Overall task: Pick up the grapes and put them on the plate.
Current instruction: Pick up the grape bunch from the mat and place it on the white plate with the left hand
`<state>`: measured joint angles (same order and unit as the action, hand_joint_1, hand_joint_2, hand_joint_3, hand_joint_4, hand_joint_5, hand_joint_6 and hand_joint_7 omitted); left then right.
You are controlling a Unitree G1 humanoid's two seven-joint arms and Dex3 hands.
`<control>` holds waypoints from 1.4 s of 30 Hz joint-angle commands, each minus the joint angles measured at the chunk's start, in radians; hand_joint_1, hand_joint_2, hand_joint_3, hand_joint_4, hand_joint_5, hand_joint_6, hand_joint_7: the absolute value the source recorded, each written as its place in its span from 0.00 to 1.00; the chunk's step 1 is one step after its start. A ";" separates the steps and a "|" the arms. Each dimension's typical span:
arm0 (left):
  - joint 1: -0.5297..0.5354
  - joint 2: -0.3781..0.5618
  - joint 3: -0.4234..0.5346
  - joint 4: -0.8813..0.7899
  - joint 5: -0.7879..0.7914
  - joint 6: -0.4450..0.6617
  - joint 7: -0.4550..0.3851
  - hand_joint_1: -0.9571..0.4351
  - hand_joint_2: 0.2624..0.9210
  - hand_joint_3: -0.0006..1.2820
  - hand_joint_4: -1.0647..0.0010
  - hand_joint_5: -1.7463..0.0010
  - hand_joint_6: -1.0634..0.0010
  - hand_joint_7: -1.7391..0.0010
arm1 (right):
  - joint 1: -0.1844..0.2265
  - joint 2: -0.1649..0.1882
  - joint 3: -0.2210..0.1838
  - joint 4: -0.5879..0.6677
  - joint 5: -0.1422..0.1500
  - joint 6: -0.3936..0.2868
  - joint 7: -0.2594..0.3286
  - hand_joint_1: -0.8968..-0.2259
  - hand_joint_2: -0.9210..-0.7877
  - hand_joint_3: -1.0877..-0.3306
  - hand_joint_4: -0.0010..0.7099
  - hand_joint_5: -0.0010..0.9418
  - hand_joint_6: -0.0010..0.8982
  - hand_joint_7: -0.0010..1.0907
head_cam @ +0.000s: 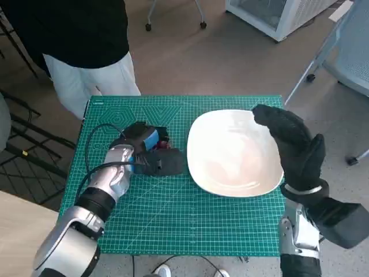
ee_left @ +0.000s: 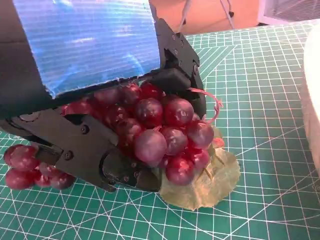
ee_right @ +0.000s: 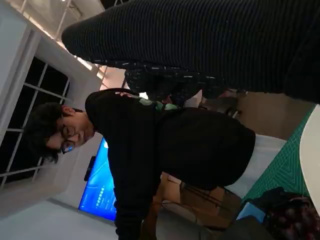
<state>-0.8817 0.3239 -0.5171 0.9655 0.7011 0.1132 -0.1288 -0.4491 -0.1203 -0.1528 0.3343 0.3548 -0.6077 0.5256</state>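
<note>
left hand (ee_left: 95,100) seemingly around grapes (ee_left: 160,132)

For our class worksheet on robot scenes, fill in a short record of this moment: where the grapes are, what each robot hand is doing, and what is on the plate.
grapes: on the green mat, left of the plate, resting on a leaf
left robot hand: fingers closed around the bunch
right robot hand: raised by the plate's right edge, holding nothing
plate: white, no grapes on it
</note>
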 commanded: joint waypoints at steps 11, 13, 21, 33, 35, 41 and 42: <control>0.021 0.007 -0.009 0.037 0.000 -0.008 -0.013 0.69 1.00 0.12 0.48 0.16 0.44 0.40 | 0.004 -0.003 -0.002 0.014 0.008 0.013 0.004 0.58 0.00 0.60 0.35 0.00 0.00 0.47; 0.019 0.006 -0.009 0.041 0.000 -0.011 -0.013 0.69 1.00 0.12 0.48 0.16 0.44 0.40 | 0.004 -0.002 -0.003 0.015 0.009 0.012 0.004 0.58 0.00 0.60 0.35 0.00 0.00 0.47; 0.016 0.004 -0.004 0.049 -0.005 -0.018 -0.015 0.69 1.00 0.12 0.48 0.16 0.44 0.40 | 0.001 -0.002 -0.004 0.019 0.010 0.008 0.006 0.58 0.00 0.60 0.35 0.00 0.00 0.47; 0.007 0.005 -0.002 0.063 -0.011 -0.027 -0.015 0.69 1.00 0.12 0.48 0.16 0.44 0.41 | -0.001 -0.002 -0.005 0.020 0.013 0.006 0.007 0.59 0.00 0.60 0.35 0.00 0.00 0.47; 0.006 0.007 -0.001 0.059 -0.011 -0.027 -0.016 0.69 1.00 0.12 0.48 0.16 0.44 0.41 | -0.001 -0.002 -0.005 0.020 0.013 0.006 0.007 0.59 0.00 0.60 0.36 0.00 0.00 0.47; 0.011 0.020 0.007 0.021 -0.014 -0.029 -0.017 0.69 1.00 0.11 0.46 0.18 0.44 0.40 | -0.003 -0.002 -0.006 0.018 0.017 0.007 0.009 0.59 0.00 0.60 0.36 0.00 0.00 0.47; 0.013 0.023 0.009 0.011 -0.015 -0.029 -0.017 0.69 1.00 0.11 0.46 0.18 0.44 0.40 | -0.003 -0.002 -0.006 0.017 0.018 0.007 0.009 0.58 0.00 0.60 0.36 0.00 0.00 0.47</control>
<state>-0.8965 0.3283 -0.5112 0.9952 0.6922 0.0816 -0.1294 -0.4573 -0.1202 -0.1549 0.3404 0.3589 -0.6074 0.5260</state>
